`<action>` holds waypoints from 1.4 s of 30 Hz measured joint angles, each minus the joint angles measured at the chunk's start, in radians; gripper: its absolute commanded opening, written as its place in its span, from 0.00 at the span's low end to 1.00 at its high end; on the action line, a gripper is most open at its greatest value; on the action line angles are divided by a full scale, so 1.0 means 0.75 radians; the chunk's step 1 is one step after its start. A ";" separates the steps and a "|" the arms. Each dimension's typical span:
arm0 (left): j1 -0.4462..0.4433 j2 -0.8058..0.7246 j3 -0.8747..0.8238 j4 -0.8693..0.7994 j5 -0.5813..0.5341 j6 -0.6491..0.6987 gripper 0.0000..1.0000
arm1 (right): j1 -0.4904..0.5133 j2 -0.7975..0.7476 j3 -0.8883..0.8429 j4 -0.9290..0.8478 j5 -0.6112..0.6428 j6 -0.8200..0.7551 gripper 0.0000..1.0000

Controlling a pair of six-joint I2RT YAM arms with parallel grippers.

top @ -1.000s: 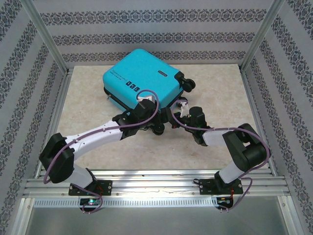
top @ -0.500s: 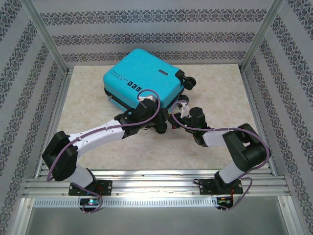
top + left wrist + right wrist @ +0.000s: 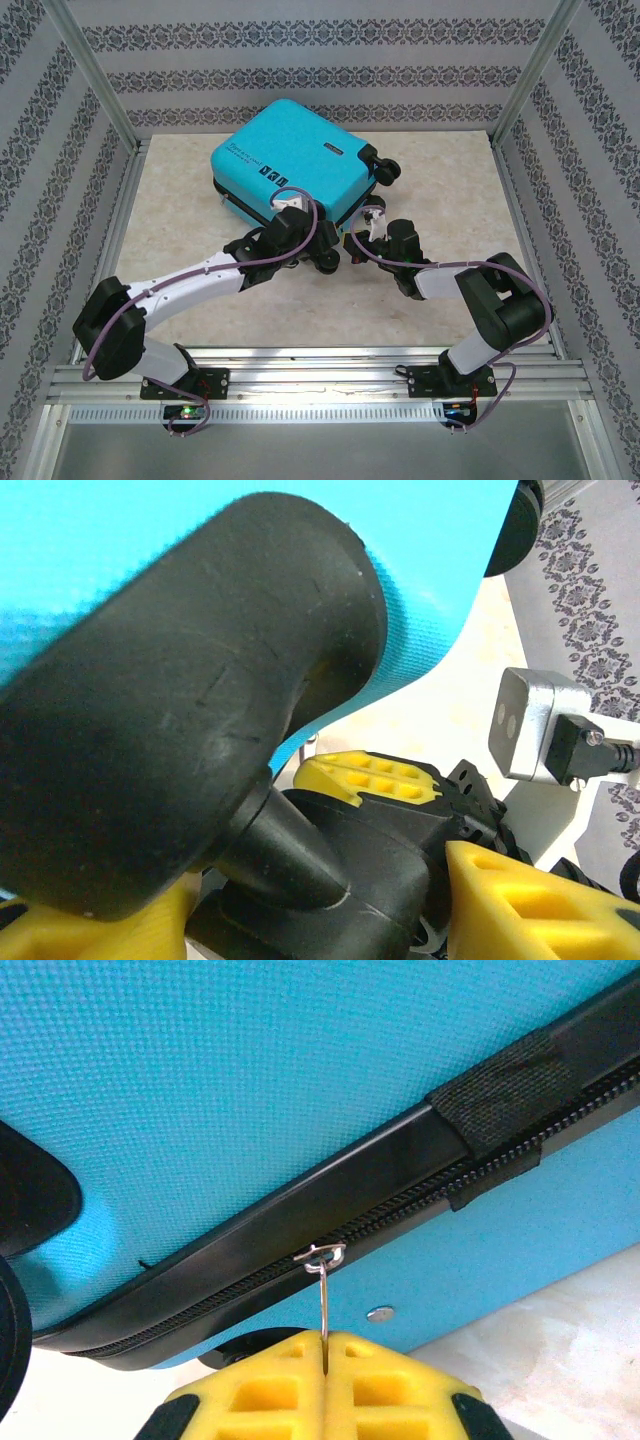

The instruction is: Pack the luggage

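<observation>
The luggage [image 3: 290, 160] is a turquoise hard-shell suitcase lying closed and flat at the back middle of the table. My left gripper [image 3: 322, 258] is at its near corner. In the left wrist view its yellow fingers [image 3: 540, 900] stand on either side of a black wheel [image 3: 170, 700] and its mount, closed on them under the blue shell [image 3: 120, 540]. My right gripper [image 3: 325, 1338] is shut on the thin metal zipper pull [image 3: 323, 1290], which hangs from the black zipper along the near edge. That gripper [image 3: 368, 222] sits just right of the left one.
Bare beige tabletop [image 3: 180, 230] stretches left and right of the luggage. Aluminium posts [image 3: 95, 75] and patterned walls enclose the table. A metal rail [image 3: 320, 380] runs along the near edge. The right wrist's silver camera [image 3: 535, 725] is close beside my left fingers.
My left gripper's jaws have narrowed from wide open onto the wheel, and the left arm has shifted slightly. The right gripper has stayed shut on the zipper pull without moving.
</observation>
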 measured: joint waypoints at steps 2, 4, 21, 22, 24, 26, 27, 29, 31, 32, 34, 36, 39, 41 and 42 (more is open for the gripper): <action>0.007 -0.012 -0.014 0.007 0.002 0.001 0.47 | 0.001 0.000 0.000 -0.001 -0.002 0.000 0.00; 0.016 -0.025 -0.025 0.010 0.007 0.001 0.46 | 0.006 0.000 0.000 0.001 -0.003 0.000 0.00; 0.189 -0.165 -0.085 -0.092 0.221 0.131 0.43 | 0.070 -0.005 0.025 -0.048 0.046 -0.020 0.00; 0.198 -0.167 -0.084 -0.096 0.232 0.143 0.43 | 0.070 -0.008 0.031 -0.061 0.058 -0.025 0.00; 0.210 -0.173 -0.084 -0.098 0.254 0.160 0.42 | 0.070 -0.016 0.041 -0.091 0.085 -0.035 0.00; 0.221 -0.179 -0.084 -0.101 0.276 0.181 0.41 | 0.070 -0.027 0.046 -0.117 0.124 -0.040 0.00; 0.227 -0.180 -0.084 -0.102 0.287 0.188 0.41 | 0.070 -0.033 0.047 -0.126 0.140 -0.042 0.00; 0.240 -0.183 -0.084 -0.104 0.313 0.204 0.41 | 0.071 -0.045 0.048 -0.144 0.170 -0.044 0.00; 0.256 -0.185 -0.084 -0.107 0.340 0.218 0.41 | 0.077 -0.052 0.048 -0.156 0.192 -0.044 0.00; 0.266 -0.185 -0.084 -0.108 0.355 0.226 0.41 | 0.079 -0.055 0.050 -0.162 0.200 -0.045 0.00; 0.285 -0.185 -0.084 -0.109 0.379 0.244 0.41 | 0.081 -0.058 0.055 -0.170 0.220 -0.045 0.00; 0.299 -0.186 -0.084 -0.109 0.397 0.259 0.40 | 0.081 -0.060 0.061 -0.179 0.240 -0.045 0.00; 0.310 -0.186 -0.084 -0.109 0.410 0.279 0.40 | 0.079 -0.062 0.067 -0.190 0.258 -0.045 0.00; 0.315 -0.185 -0.084 -0.109 0.422 0.285 0.39 | 0.075 -0.063 0.071 -0.200 0.262 -0.045 0.00; 0.315 -0.186 -0.084 -0.109 0.423 0.288 0.39 | 0.073 -0.064 0.073 -0.204 0.264 -0.045 0.00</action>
